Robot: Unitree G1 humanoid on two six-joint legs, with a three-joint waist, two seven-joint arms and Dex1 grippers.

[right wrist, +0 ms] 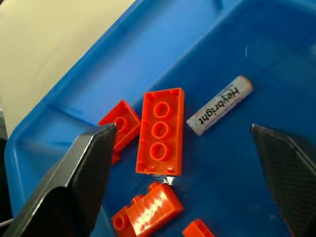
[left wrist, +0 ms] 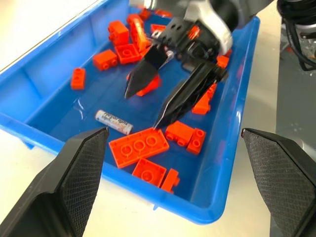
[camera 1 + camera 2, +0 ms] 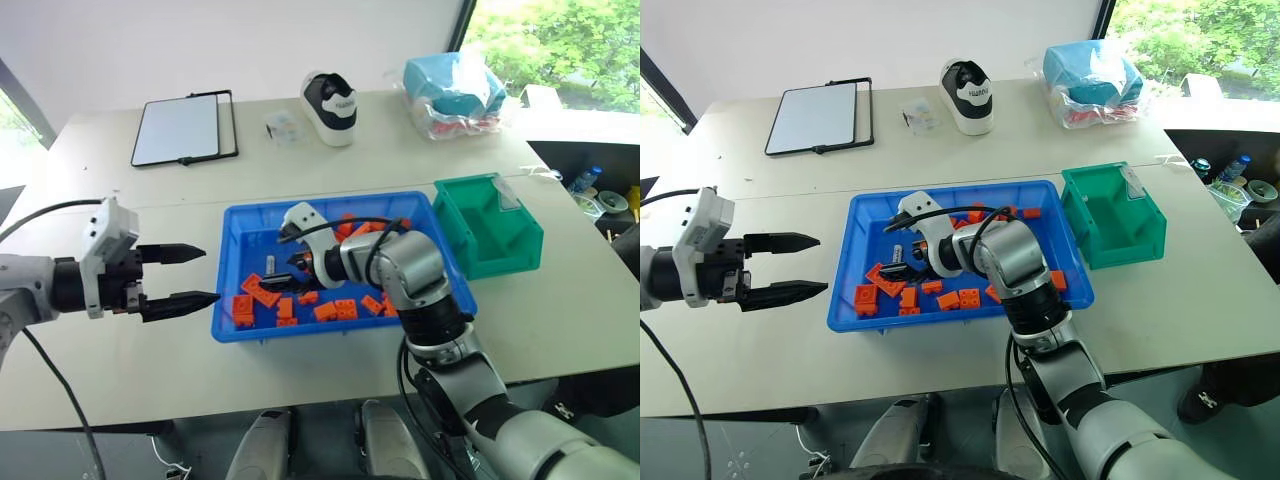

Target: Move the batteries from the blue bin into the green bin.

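One battery (image 1: pixel 219 112), a slim silver-white cylinder with dark lettering along its side, lies flat on the floor of the blue bin (image 3: pixel 232 268), in the bin's left part, just beside a long orange brick (image 1: pixel 161 131) that lies studs-down and does not quite touch it. The right tool (image 2: pixel 158 91) hangs in the bin directly over this spot, its two black fingers spread wide with nothing between them; the battery sits in the gap below the tips, untouched. More orange bricks (image 3: pixel 335 310) are scattered over the bin's floor, most of them toward the near wall and the right half, with a few lying close to the long brick. The left tool (image 3: pixel 180 275) is outside the bin, over the bare desk (image 3: pixel 120 350) just off the bin's left wall, pointing toward it, with its fingers apart and empty. The green bin (image 3: pixel 487 226) stands on the desk touching or nearly touching the blue bin's right end; what it holds cannot be made out. Farther back on the desk lie a white board with a black frame (image 3: pixel 183 128), a black-and-white shoe (image 3: pixel 331 107), a small clear packet (image 3: pixel 283 127) between them, and a plastic bag with blue contents (image 3: pixel 456 92) at the far right.
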